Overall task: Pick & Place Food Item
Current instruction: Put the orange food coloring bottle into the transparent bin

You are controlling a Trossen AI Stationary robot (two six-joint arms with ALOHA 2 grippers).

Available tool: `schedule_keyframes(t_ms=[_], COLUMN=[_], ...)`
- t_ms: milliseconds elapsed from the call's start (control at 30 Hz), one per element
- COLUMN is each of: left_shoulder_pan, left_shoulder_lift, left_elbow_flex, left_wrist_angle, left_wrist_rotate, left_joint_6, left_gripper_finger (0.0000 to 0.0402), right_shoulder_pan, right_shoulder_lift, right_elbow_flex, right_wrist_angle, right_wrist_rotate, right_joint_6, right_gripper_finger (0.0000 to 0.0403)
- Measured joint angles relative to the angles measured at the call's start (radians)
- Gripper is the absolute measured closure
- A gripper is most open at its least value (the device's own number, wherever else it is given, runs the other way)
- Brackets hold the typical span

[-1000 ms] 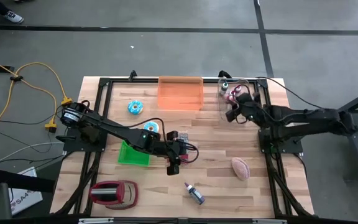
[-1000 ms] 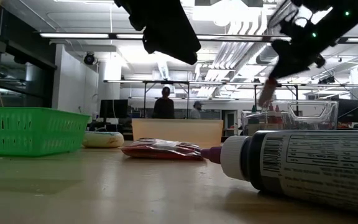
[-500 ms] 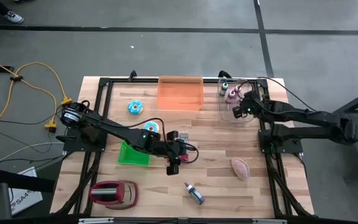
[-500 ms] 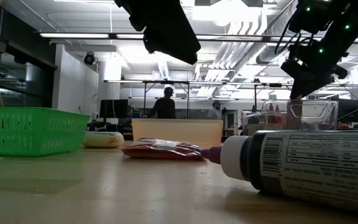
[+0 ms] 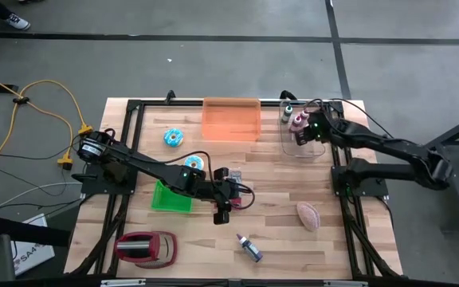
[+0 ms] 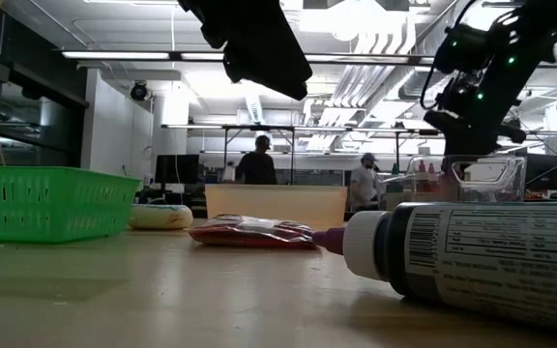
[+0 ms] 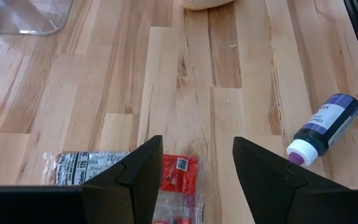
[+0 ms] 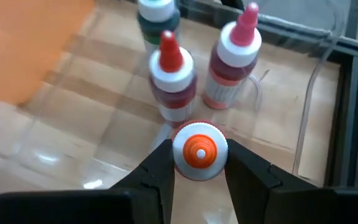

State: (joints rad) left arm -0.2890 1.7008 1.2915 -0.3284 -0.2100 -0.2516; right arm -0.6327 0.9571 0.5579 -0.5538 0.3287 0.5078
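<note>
Right gripper [image 8: 197, 163] clamped on orange-capped bottle [image 8: 199, 149] over clear bin [image 5: 303, 137] at two o'clock; left gripper [image 7: 196, 163] apart above snack packet [image 7: 178, 176], table centre.

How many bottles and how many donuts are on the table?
Bottles: 5
Donuts: 2
Total: 7

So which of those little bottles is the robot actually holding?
The orange-capped bottle, pinched in the right gripper over the clear bin; the red-tipped and pink-tipped ones stand free.
</note>
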Motion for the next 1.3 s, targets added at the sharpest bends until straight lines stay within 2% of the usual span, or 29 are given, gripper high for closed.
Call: schedule_keyframes(t_ms=[267, 600, 1300], left_shoulder_pan=[0.000, 0.000, 0.000], left_shoulder_lift=[0.000, 0.000, 0.000], left_elbow_flex=[0.000, 0.000, 0.000], left_wrist_angle=[0.000, 0.000, 0.000], left_wrist_rotate=[0.002, 0.002, 0.002], left_joint_6=[0.001, 0.001, 0.002], left_gripper_finger=[0.0213, 0.0213, 0.0213], right_shoulder_pan=[-0.025, -0.025, -0.025], right_shoulder_lift=[0.092, 0.095, 0.086], right_elbow_flex=[0.002, 0.000, 0.000], right_wrist_angle=[0.043, 0.068, 0.069], right_wrist_rotate=[-0.014, -0.037, -0.044], right_joint_6=[-0.015, -0.017, -0.067], right_gripper_finger=[0.0295, 0.0253, 0.0249])
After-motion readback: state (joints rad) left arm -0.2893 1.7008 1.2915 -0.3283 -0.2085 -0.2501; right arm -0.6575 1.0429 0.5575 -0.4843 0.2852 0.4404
